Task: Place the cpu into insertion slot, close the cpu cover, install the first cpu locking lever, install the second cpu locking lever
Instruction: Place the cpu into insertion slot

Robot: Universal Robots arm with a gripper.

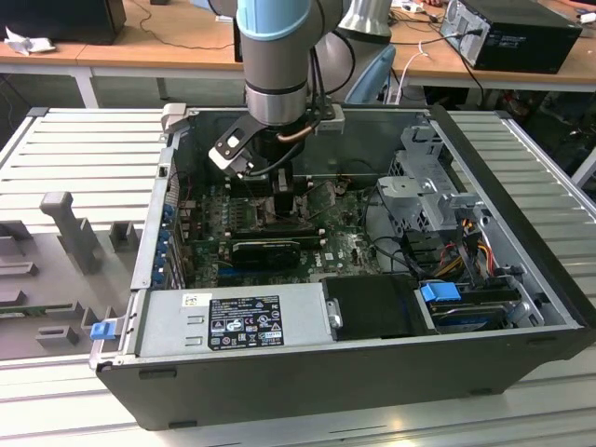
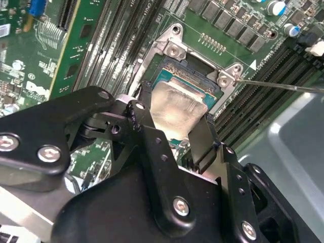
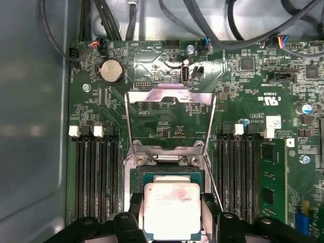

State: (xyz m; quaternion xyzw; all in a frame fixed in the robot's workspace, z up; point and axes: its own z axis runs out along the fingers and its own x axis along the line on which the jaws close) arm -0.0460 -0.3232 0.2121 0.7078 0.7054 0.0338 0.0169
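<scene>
Gripper (image 3: 172, 218): two fingers (image 3: 135, 212) narrow, pinching opposite edges of cpu (image 3: 172, 207) | Cpu: one, low over insertion slot (image 3: 152, 177), seating not discernible | Cpu cover (image 3: 167, 94): one, raised open | Labels: two printed stickers on power supply (image 1: 244, 321), near side of case; text not legible
</scene>
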